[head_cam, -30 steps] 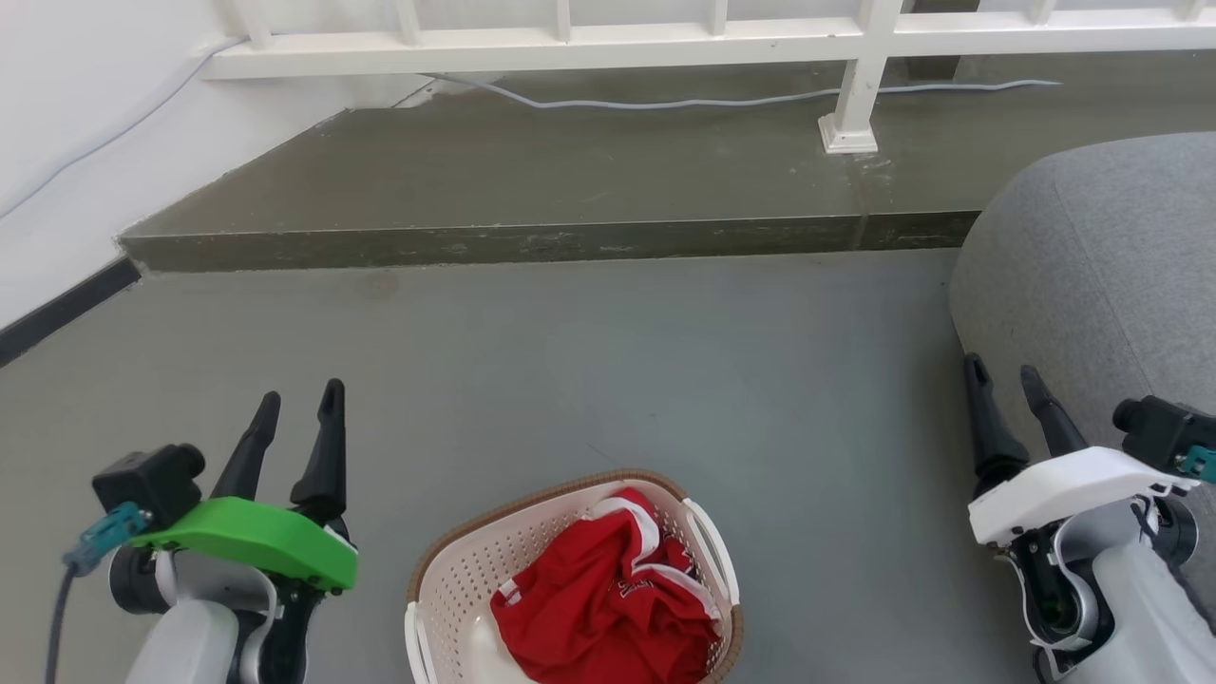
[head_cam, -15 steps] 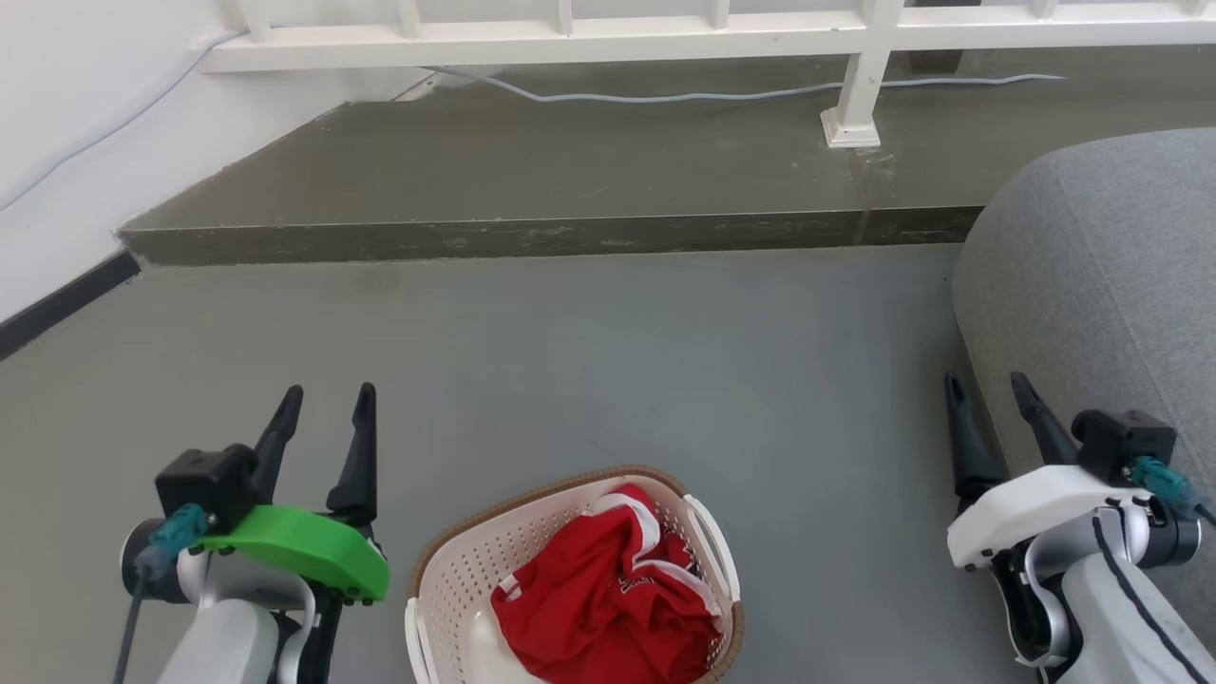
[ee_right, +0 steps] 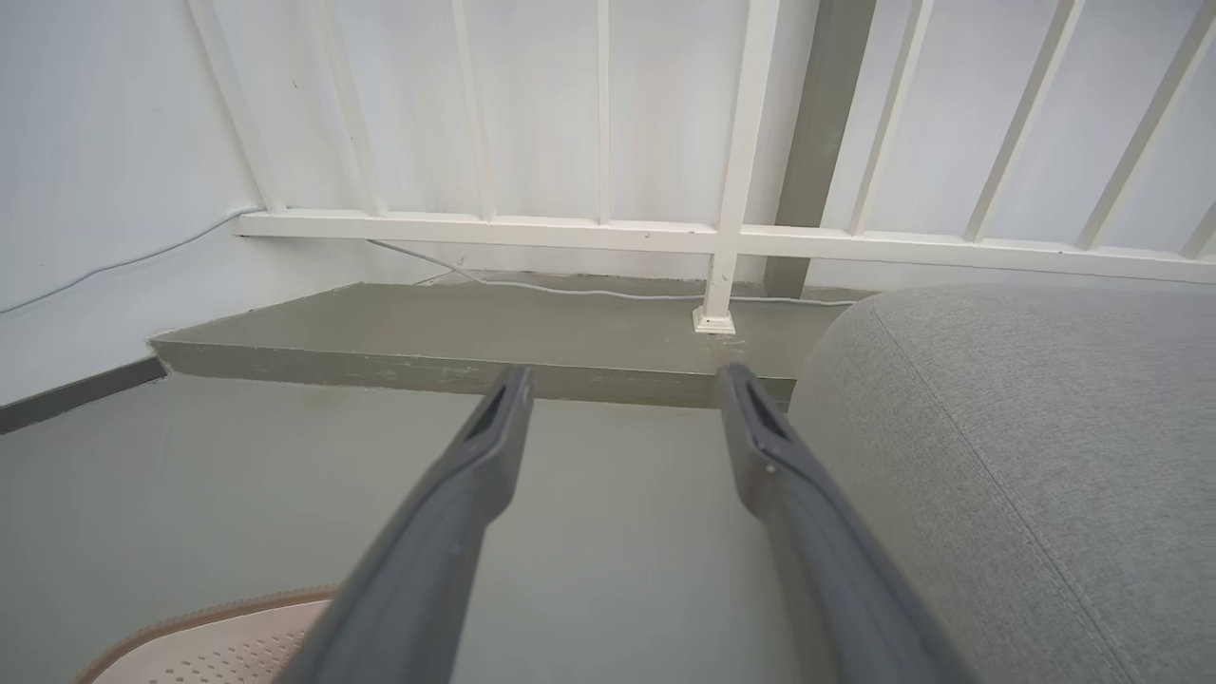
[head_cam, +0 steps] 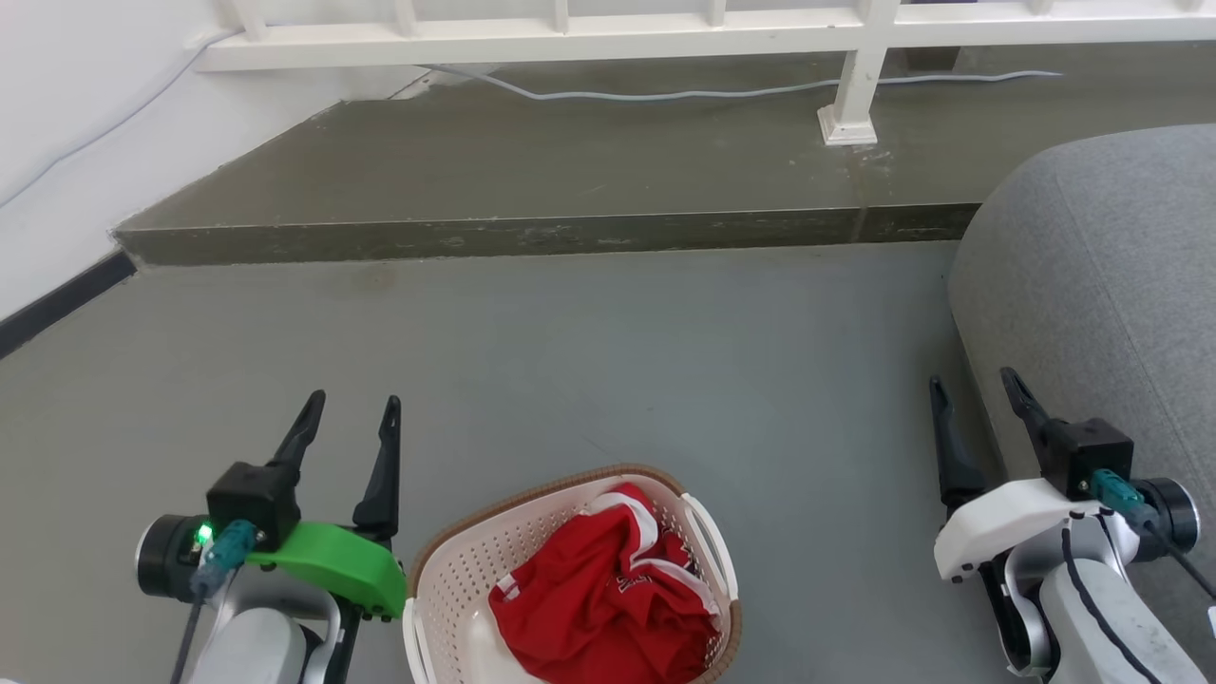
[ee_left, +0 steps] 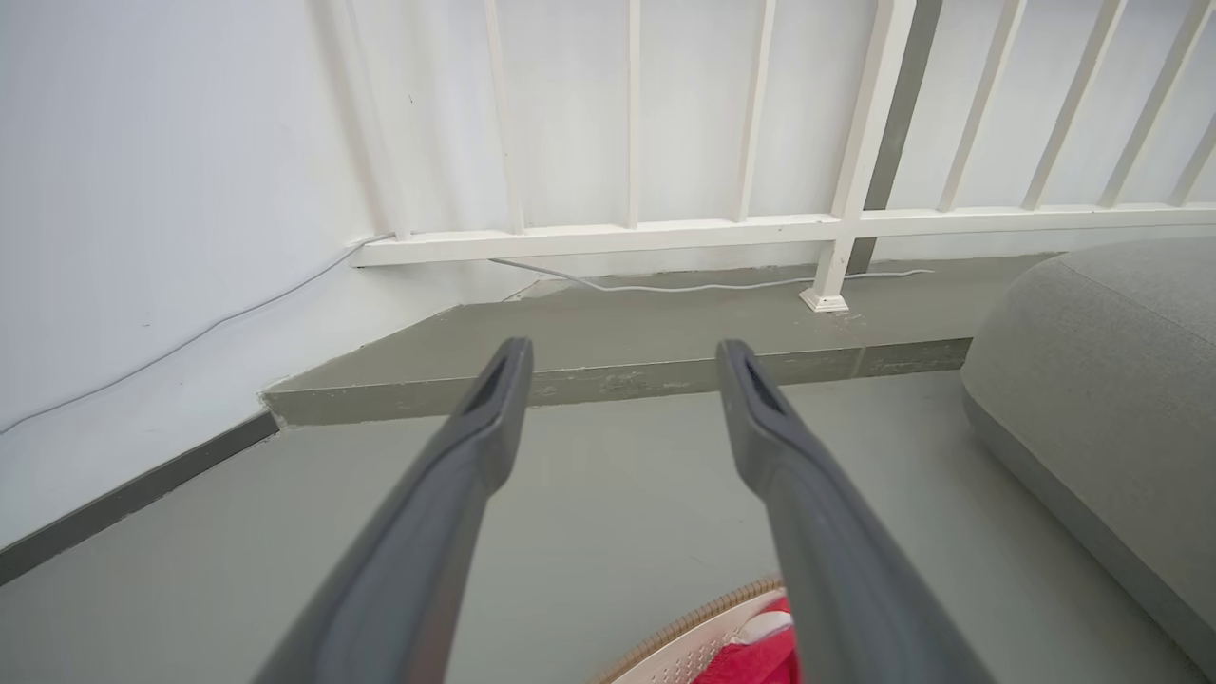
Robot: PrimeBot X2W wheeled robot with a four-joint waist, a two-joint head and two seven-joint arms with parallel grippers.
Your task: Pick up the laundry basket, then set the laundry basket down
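Left gripper [head_cam: 352, 404] and right gripper [head_cam: 973, 380], tapered dark fingers spread and empty, flank the oval perforated cream laundry basket [head_cam: 465, 579] with brown woven-look rim, standing on the smooth grey floor [head_cam: 608, 361] and containing a crumpled red garment [head_cam: 598, 598].

The laundry basket [head_cam: 456, 579] is smooth perforated plastic with a woven-look rim [head_cam: 617, 469], holding soft red cloth [head_cam: 598, 608]. The floor [head_cam: 608, 361] looks matt; the right-hand cushion [head_cam: 1092, 266], coarse-woven fabric.
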